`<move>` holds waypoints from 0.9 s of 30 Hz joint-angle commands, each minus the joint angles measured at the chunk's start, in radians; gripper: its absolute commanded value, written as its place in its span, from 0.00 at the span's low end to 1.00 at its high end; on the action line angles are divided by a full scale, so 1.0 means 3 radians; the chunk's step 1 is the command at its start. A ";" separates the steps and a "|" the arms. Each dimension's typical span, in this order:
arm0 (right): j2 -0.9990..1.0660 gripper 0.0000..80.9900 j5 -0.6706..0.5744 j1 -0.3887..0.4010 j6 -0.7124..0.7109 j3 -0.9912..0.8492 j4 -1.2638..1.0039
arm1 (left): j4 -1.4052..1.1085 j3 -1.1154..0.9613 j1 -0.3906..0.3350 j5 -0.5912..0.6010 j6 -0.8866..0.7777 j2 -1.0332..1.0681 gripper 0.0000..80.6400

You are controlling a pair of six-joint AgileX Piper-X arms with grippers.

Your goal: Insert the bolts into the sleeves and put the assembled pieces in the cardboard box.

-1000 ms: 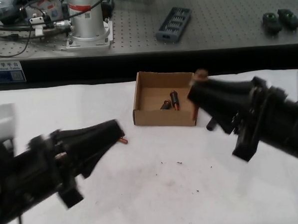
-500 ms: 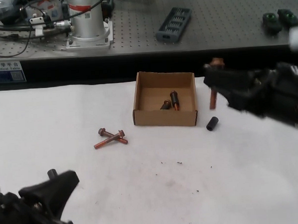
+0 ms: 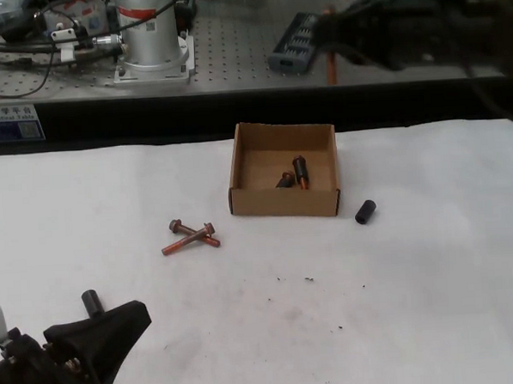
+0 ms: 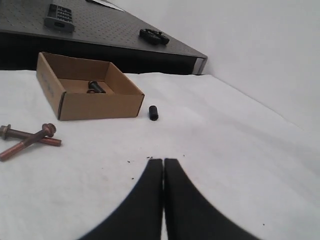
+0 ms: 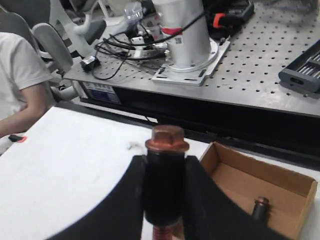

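Above bench (image 3: 435,320), right gripper (image 5: 165,167) clasping black sleeve (image 5: 164,192) holding copper-headed bolt (image 5: 167,139), left gripper (image 4: 163,164) clenched

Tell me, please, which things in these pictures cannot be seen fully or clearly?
- Left wrist view: the box wall hides most of the pieces inside; their number is unclear.
- Right wrist view: the lower edge cuts off the tip of the bolt held in the right end effector.
- High view: the lower edge cuts off the left end effector.

The left hand (image 4: 163,161) and right hand (image 5: 165,167) have black, straight-edged, tapering fingers (image 4: 142,210).
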 commanded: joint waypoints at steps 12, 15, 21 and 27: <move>0.1338 0.09 0.0497 -0.0044 -0.0204 -0.1337 0.0968 | 0.0114 -0.0028 0.0011 -0.0186 0.0046 -0.0022 0.01; 0.1462 0.09 0.0602 -0.0071 -0.0204 -0.1354 0.0901 | 0.0114 -0.0028 0.0011 -0.0186 0.0046 -0.0022 0.01; 0.1596 0.09 0.0720 -0.0141 -0.0196 -0.1347 0.0906 | 0.0172 -0.0028 0.0011 -0.0186 0.0046 -0.0022 0.01; 0.1637 0.09 0.0720 -0.0156 -0.0196 -0.1347 0.0938 | 0.0173 -0.0028 0.0011 -0.0186 0.0085 -0.0022 0.01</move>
